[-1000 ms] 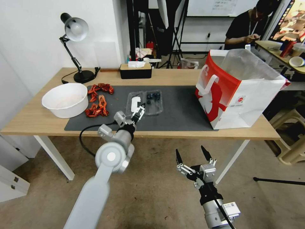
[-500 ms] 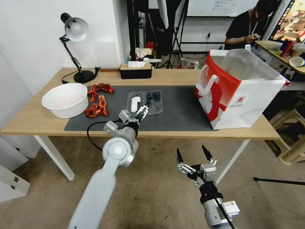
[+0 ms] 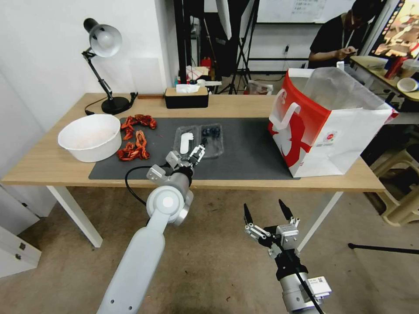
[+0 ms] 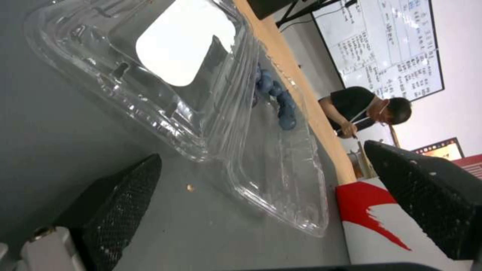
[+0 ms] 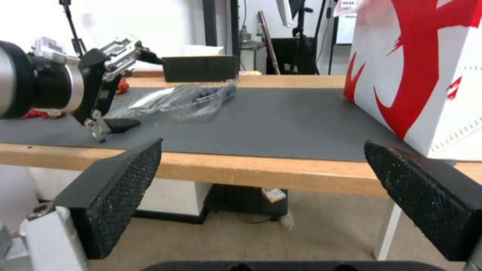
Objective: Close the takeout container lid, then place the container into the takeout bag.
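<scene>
At the tabletop's [image 3: 235,107] centre, the takeout container [image 3: 211,139] lies unfolded holding blueberries [image 3: 211,131], the wide-spread left end effector [image 3: 197,152] at its 6 o'clock.

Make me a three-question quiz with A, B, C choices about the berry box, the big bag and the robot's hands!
1. Where does the small clear plastic clamshell container with dark blueberries lie?
A. on the dark grey mat
B. inside the white bowl
C. on the floor

2. What colours is the large paper takeout bag?
A. blue and yellow
B. red and white
C. all black

3. How is the clear hinged lid with the white spoon-shaped piece?
A. shut over the berries
B. torn off
C. open, lying flat beside the berry half

Answers:
1 A: the container rests on the dark grey mat, between the round white bowl and the bag.
2 B: its sides show red print on white paper.
3 C: the lid lies spread beside the berries; the left gripper is at the container's near edge with fingers apart, and the right gripper waits open below the table edge.
</scene>
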You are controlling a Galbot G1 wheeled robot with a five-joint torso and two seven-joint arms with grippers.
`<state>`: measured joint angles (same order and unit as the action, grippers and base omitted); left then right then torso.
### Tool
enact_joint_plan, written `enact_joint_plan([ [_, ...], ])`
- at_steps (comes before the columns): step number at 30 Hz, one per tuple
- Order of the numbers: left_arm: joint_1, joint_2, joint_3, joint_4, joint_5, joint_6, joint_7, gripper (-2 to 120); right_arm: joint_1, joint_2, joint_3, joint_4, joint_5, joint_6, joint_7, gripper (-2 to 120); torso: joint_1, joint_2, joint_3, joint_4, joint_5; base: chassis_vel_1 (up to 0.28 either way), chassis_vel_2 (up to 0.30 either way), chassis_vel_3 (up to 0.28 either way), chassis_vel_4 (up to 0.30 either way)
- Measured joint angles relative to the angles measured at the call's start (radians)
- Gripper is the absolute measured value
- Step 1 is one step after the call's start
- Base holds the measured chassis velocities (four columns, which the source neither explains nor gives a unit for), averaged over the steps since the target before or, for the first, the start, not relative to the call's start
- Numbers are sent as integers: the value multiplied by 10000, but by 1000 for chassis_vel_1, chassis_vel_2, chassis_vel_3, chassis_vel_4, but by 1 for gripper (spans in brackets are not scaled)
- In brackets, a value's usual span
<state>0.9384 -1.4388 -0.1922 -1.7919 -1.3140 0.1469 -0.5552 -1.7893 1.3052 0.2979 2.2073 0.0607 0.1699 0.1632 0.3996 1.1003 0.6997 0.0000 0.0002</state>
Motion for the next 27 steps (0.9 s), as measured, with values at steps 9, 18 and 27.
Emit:
enact_joint_plan([
  [9, -98, -100, -9, 207, -11, -191, 137, 100, -55, 129, -42, -117, -121, 66, -12, 100, 1, 0, 1, 1, -1, 0, 0, 0, 0],
  [18, -54, -98, -6, 320, -57, -732, 777, 100, -105, 239, -71, -234, -206, 150, -42, 100, 7, -7, 7, -1, -6, 0, 0, 0, 0],
  [27, 119, -16, 17, 38, 114, -1213, 1668, 100, -149, 338, -110, -321, -312, 219, -59, 100, 8, -6, 5, 0, -2, 0, 0, 0, 0],
])
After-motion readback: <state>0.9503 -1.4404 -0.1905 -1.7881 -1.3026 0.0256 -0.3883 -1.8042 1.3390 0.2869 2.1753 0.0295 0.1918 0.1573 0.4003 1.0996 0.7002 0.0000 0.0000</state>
